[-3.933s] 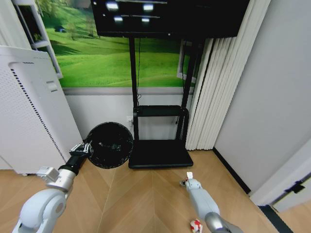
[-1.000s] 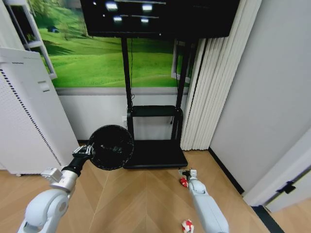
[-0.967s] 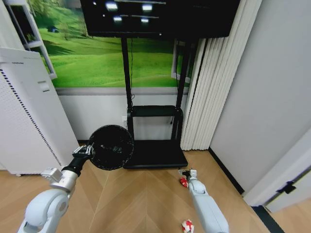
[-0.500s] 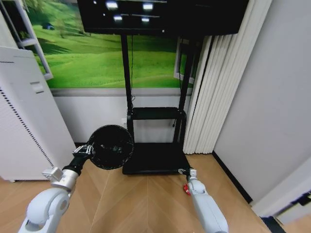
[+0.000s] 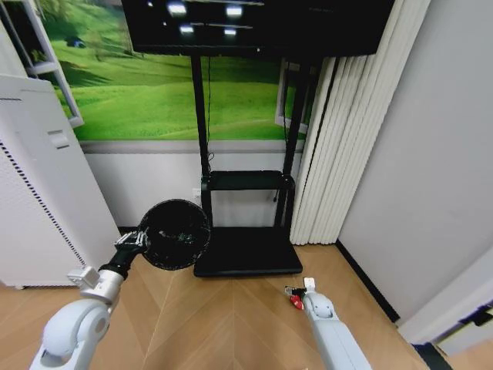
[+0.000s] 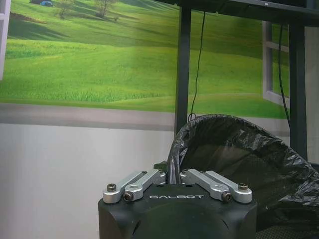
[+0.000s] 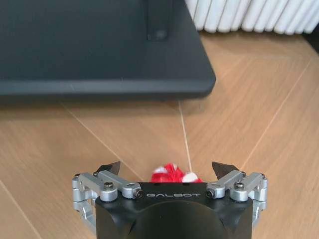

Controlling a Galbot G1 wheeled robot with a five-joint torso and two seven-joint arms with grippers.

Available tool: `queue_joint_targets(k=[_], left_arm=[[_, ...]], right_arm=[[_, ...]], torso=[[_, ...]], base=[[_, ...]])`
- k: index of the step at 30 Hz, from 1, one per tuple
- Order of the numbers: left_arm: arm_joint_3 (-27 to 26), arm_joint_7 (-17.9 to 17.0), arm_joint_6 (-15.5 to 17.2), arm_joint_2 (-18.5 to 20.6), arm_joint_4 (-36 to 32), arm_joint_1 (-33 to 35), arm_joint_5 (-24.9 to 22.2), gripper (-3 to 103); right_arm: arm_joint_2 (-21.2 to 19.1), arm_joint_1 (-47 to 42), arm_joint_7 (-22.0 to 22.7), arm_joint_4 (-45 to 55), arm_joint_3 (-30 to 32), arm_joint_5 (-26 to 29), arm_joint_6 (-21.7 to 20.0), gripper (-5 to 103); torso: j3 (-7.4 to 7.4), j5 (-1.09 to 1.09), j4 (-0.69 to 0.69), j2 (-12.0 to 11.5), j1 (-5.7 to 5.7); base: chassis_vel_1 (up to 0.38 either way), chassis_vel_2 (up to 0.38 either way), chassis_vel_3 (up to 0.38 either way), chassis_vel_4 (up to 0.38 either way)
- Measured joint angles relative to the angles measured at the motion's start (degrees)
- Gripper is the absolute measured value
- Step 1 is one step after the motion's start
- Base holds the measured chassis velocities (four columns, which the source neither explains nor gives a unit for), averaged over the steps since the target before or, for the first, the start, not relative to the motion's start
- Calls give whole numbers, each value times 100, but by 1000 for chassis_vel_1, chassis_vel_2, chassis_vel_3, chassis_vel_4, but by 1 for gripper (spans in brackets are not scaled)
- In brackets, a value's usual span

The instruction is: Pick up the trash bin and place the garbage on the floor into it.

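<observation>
Black trash bin is hanging at lower left of the head view — left gripper is pinching its rim. Right gripper, fingers spread, is hovering over the red wad — lower centre-right, on the wood floor.

You have a white air purifier far left | black TV stand centre | white curtain right.

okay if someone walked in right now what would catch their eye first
Probably the trash bin, lined with a black bag and held up off the floor at its rim by the left gripper. Next, the red wad on the wood floor between the open fingers of the right gripper, just in front of the black TV stand base.
</observation>
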Motion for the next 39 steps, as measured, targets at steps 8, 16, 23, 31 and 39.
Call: queue_joint_targets(k=[8, 16, 23, 31, 39], left_arm=[[-27, 21, -6, 10, -21, 13, -44, 7], [-46, 39, -11, 24, -6, -3, -65, 7], [-47, 48, -14, 38, 5, -19, -88, 7], [-78, 64, -19, 64, 30, -50, -140, 7], [-87, 64, -19, 79, 34, -57, -161, 7]], right_arm=[[99, 336, 169, -812, 27, -156, 77, 100], [101, 490, 253, -1220, 20, 36, 120, 100], [122, 682, 339, -1607, 12, 154, 257, 100], [164, 900, 449, -2021, -19, 155, 446, 92], [174, 927, 449, -2060, -24, 97, 484, 71]], torso=[[0, 0, 0, -1, 1], [0, 0, 0, -1, 1], [1, 0, 0, 0, 1], [0, 0, 0, 0, 2], [0, -2, 0, 0, 1]], base=[[0, 0, 0, 0], [0, 0, 0, 0], [0, 0, 0, 0], [0, 0, 0, 0], [0, 0, 0, 0]])
